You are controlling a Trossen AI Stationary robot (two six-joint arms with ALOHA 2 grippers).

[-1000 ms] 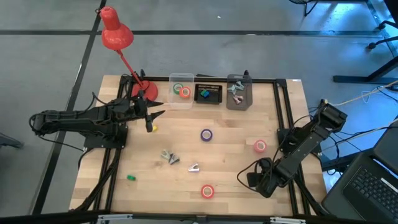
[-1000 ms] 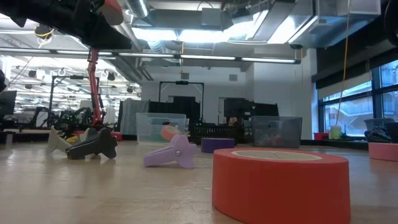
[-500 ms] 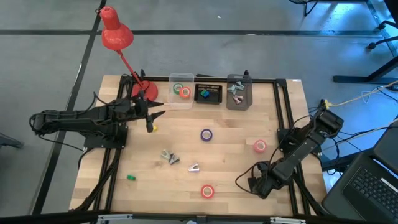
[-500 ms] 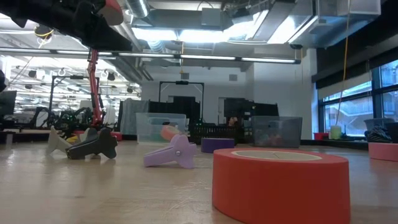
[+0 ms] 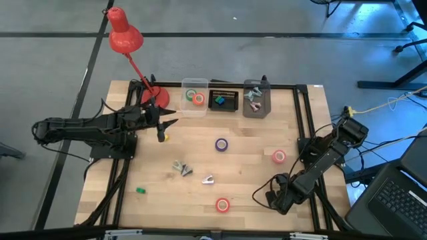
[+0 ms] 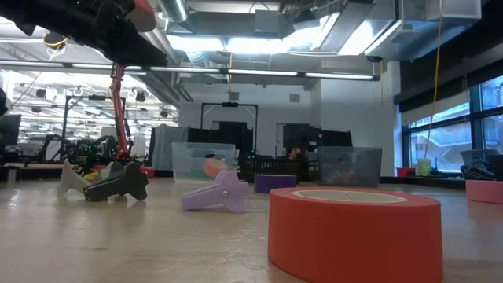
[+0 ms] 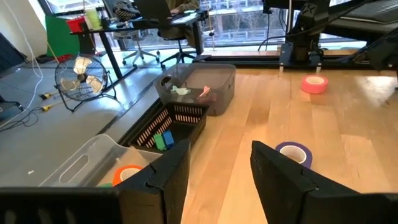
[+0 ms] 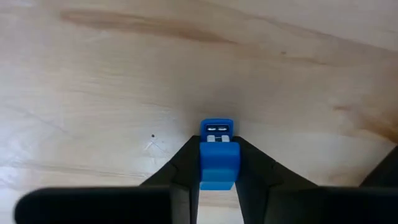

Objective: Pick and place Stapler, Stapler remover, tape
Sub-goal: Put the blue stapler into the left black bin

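My right gripper (image 5: pixel 275 200) is low over the table's near right part, shut on a small blue stapler (image 8: pixel 218 149). My left gripper (image 5: pixel 167 125) hovers open over the far left part, touching nothing; its fingers (image 7: pixel 283 177) stand well apart. Loose tape rolls lie flat on the wood: purple (image 5: pixel 221 144), pink (image 5: pixel 279 157) and red-orange (image 5: pixel 222 205). Three stapler removers (image 5: pixel 181 167) (image 5: pixel 208 179) lie near the middle. A clear bin (image 5: pixel 193 99) holds green and orange tape. My right gripper pinches the blue stapler between its two fingers (image 8: pixel 183 168), one on each side of the body. The fingers point down at the table from above. The stapler's far end (image 8: pixel 217 127) sticks out past the fingertips, close to the wood; whether it touches, I cannot tell.
A black tray (image 5: pixel 224 101) and a grey bin (image 5: pixel 256 100) sit beside the clear bin along the far edge. A red desk lamp (image 5: pixel 124 37) stands at the far left corner. A small green block (image 5: pixel 141 191) and a yellow bit (image 5: pixel 165 137) lie on the left.
My right arm has folded lower, and its gripper has shifted slightly toward the table's left and near edge, staying low over the wood.
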